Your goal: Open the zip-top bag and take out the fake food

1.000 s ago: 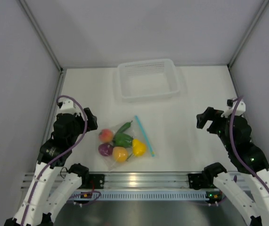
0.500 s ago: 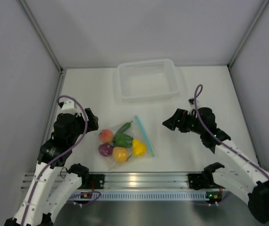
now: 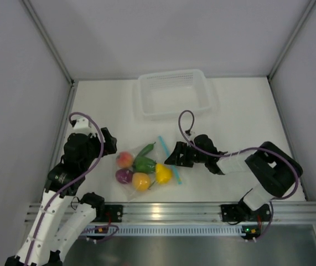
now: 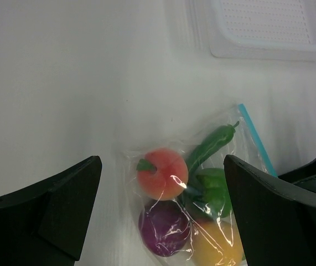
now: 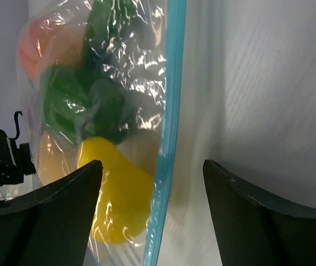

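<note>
Right gripper [image 5: 152, 164] spread, 3 o'clock of zip-top bag [image 3: 129, 187], blue zip strip [image 5: 171, 83] between fingers | left gripper [image 4: 163, 158] spread, 9 o'clock | fake food [image 3: 141, 180] inside bag

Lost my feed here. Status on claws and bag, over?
Open, empty: right claw at the zip strip, left claw beside the zip-top bag. Inside, fake food. Nothing blocking.

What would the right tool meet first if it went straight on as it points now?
Most likely the blue zip strip of the zip-top bag: in the wrist view it runs ahead of the right tool, between its open jaws. The yellow pepper lies beyond. Depth is hard to judge.
</note>
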`<state>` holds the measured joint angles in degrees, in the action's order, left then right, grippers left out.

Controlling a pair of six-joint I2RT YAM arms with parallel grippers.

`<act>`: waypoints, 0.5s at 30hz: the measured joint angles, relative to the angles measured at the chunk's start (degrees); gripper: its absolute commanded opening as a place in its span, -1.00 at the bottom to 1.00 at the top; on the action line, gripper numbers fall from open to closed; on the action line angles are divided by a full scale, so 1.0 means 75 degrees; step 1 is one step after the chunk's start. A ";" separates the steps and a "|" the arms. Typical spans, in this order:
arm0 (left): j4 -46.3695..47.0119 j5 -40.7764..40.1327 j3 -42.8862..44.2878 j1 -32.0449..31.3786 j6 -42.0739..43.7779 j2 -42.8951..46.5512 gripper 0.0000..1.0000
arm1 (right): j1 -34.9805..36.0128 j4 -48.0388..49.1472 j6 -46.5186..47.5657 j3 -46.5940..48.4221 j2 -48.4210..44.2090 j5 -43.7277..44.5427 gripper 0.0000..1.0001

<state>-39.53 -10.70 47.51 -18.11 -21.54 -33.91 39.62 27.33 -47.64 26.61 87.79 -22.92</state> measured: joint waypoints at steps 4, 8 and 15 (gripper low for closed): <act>0.0006 0.0012 -0.0009 -0.0055 0.0003 0.0000 0.97 | 0.0216 0.0962 -0.0259 0.0323 0.0871 -0.0029 0.00; 0.0009 0.0055 -0.0009 -0.0102 0.0003 0.0000 0.97 | 0.0335 0.1711 -0.0583 0.0367 0.1504 -0.0166 -0.58; 0.0009 0.0061 -0.0009 -0.0111 0.0003 0.0000 0.97 | 0.0408 0.1967 -0.0606 0.0425 0.1553 -0.0265 -1.00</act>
<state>-39.46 -10.24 47.44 -18.94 -21.52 -33.91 42.68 42.09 -52.18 29.80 99.44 -24.91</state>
